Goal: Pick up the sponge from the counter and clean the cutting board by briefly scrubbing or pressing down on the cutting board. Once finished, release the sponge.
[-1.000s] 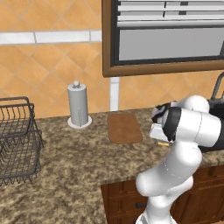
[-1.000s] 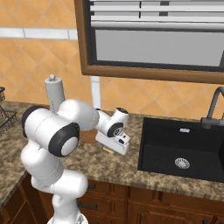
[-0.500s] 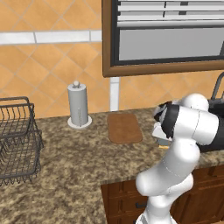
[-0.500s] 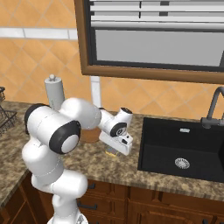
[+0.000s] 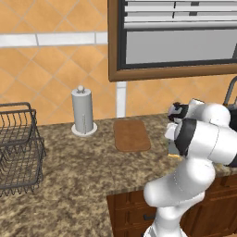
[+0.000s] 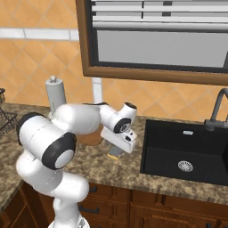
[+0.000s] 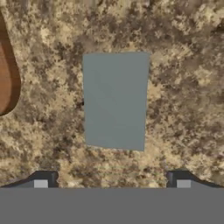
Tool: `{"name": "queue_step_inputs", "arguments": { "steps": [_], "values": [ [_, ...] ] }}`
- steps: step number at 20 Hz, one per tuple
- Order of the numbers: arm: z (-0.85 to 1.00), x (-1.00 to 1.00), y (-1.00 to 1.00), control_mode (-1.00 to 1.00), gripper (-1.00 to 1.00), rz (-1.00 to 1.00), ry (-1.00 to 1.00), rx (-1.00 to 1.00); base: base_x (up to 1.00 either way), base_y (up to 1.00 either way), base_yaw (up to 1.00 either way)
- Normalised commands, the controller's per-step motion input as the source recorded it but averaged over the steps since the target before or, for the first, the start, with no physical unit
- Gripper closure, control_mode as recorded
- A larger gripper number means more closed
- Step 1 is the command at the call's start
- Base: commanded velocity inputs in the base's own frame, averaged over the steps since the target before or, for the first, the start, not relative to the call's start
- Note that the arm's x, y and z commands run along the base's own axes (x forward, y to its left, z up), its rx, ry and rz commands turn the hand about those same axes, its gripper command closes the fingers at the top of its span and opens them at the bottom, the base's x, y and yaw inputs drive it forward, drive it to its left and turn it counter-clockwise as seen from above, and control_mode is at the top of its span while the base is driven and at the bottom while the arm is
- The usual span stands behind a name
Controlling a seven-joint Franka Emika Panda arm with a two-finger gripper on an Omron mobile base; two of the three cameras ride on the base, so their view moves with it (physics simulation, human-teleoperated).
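at the far left of the bench [image 5: 69,171] stands a dark wire dish rack [image 5: 18,148], and nothing can be made out inside it. right of the arm in the right base view, a black sink [image 6: 187,151] is sunk into the bench with a round drain at its bottom and a dark faucet [image 6: 217,111] at its far rim; its basin looks bare.

the bench runs back to an orange tiled wall, with a framed window [image 5: 176,37] above. a paper towel holder [image 5: 83,112] stands upright near the wall. the cutting board [image 5: 132,134] lies flat just right of it, its far end close to the wall, with bare granite in front of it down to the bench's front edge. the sponge [image 7: 116,100] lies flat on the bench between the board and the sink, grey-green side up, apart from the board, whose rounded corner shows at the left edge of the hand view. in the right base view a bit of the sponge [image 6: 115,154] peeks from under the hand, about midway between the wall and the front edge.

the gripper [image 7: 111,181] hangs straight above the sponge, fingers [image 7: 41,180] spread wider than the sponge, holding nothing and touching nothing.
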Motion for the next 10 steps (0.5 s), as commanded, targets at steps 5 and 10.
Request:
{"name": "queue_step_inputs", "arguments": {
  "steps": [5, 10],
  "values": [
    [0.52, -0.46, 0.06, -1.0, -1.0, 0.0, -0.2, 0.0, 0.0, 0.0, 0.0],
    [0.24, -0.58, 0.02, -1.0, -1.0, 0.0, -0.29, 0.0, 0.0, 0.0, 0.0]
  ]
}}
